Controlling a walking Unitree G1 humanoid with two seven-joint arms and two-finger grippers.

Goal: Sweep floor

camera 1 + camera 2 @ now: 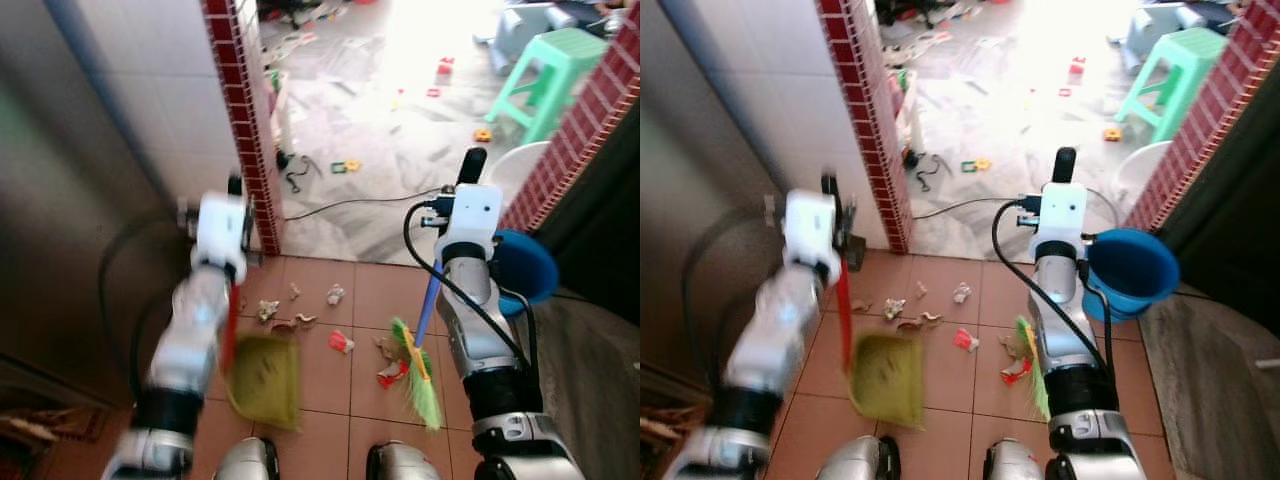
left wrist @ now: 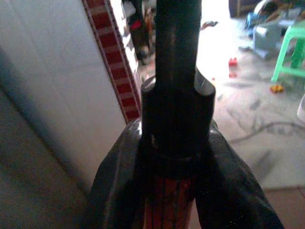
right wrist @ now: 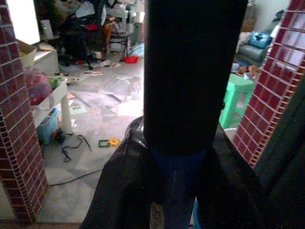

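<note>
Right claw [image 1: 470, 168] grips blue-handled broom [image 1: 418, 372] (green bristles); left claw [image 1: 236, 190] grips yellow dustpan [image 1: 266, 378].

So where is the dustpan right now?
In the left eye view, the green dustpan sits on the terracotta tiles at the robot's left, held by the left pincer, with litter just ahead of it.

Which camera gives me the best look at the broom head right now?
Left eye view: the broom's green bristles sit whole beside the litter, blue handle rising to the right hand. Right eye view hides part of them behind the right arm. Right wrist view shows the blue handle, close up.
</note>
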